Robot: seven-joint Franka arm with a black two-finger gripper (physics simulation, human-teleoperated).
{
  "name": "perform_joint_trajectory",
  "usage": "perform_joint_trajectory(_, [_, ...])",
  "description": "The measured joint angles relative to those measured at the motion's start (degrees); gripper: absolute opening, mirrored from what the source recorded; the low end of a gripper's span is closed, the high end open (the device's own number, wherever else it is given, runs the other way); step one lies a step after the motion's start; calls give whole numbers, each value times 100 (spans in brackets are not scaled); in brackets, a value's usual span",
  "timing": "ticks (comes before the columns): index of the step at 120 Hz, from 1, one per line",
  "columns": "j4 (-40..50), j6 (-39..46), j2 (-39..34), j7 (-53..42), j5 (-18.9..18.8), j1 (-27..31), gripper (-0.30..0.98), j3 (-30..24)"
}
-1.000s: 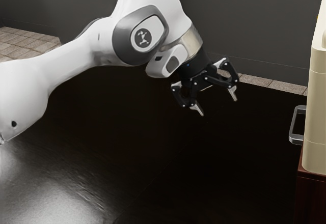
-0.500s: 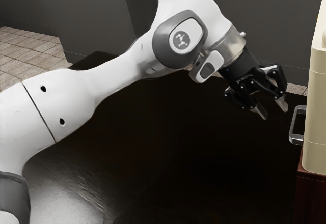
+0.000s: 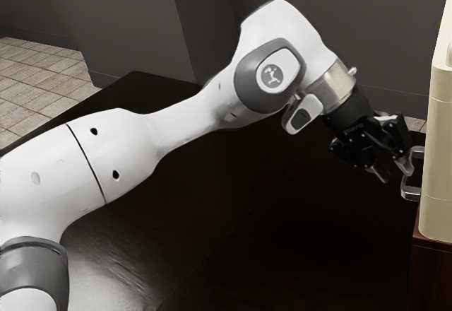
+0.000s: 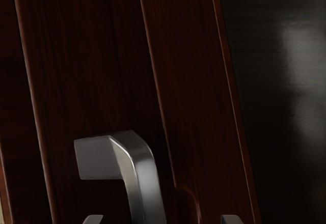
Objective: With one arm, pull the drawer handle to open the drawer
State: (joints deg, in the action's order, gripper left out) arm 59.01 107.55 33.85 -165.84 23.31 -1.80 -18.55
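Two fingers (image 3: 381, 173) of the gripper (image 3: 394, 172) stand apart in the exterior view, right at the metal handle (image 3: 412, 194) toward the exterior view's right; whether they touch it, I cannot tell. In the wrist view, the handle juts from dark reddish wood (image 4: 97, 56), between the spread fingertips.

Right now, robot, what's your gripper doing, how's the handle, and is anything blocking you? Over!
Gripper open, close to handle. Handle ungripped, touch unclear. No obstacle seen. Over.

A shiny metal handle (image 4: 146, 178) with a bent corner juts from the dark reddish-brown drawer (image 4: 91, 81).
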Motion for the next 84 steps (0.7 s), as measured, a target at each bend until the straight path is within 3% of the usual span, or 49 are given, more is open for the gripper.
perform_joint_trajectory(36, [-1, 137, 193, -17, 269, -2, 22, 23])
perform_joint_trajectory(84, [273, 208, 2, -17, 316, 396, 1, 87])
